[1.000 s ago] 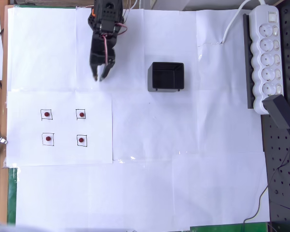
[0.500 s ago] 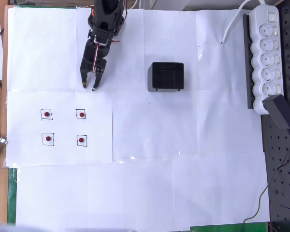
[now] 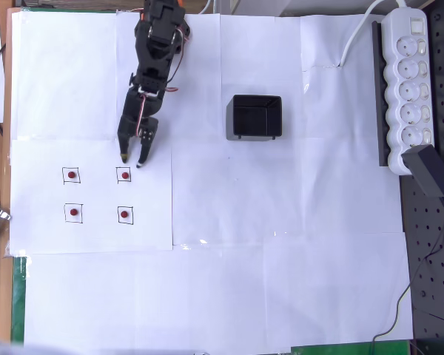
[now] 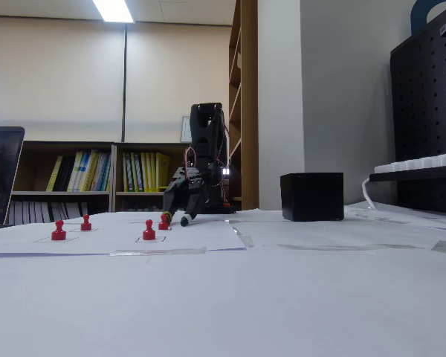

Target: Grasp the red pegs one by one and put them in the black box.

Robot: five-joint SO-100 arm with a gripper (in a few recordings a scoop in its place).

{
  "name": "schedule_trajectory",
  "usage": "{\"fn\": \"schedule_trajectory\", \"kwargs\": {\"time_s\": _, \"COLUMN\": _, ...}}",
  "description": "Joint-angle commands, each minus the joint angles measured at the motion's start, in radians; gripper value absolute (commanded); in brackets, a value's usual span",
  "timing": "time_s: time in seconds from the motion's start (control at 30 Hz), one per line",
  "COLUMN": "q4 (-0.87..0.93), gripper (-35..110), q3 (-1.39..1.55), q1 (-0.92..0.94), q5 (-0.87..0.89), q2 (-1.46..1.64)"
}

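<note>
The gripper (image 3: 131, 160), jaws parted and empty, hangs just above the nearest of 4 red pegs (image 3: 125, 175), toward the paper sheet's (image 3: 152, 237) near edge.

Bare paper (image 3: 207, 185) between red pegs (image 3: 124, 175) and black box (image 3: 256, 117)
</note>
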Motion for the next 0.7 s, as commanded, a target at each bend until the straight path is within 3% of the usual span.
{"fn": "schedule_trajectory", "kwargs": {"time_s": 0.0, "q4": -0.028, "gripper": 11, "q3": 0.074, "q1": 0.017, "q5": 0.0, "q2": 0.037}}
{"fn": "schedule_trajectory", "kwargs": {"time_s": 0.67, "q4": -0.048, "gripper": 8, "q3": 0.173, "q1": 0.043, "q5": 0.046, "q2": 0.137}}
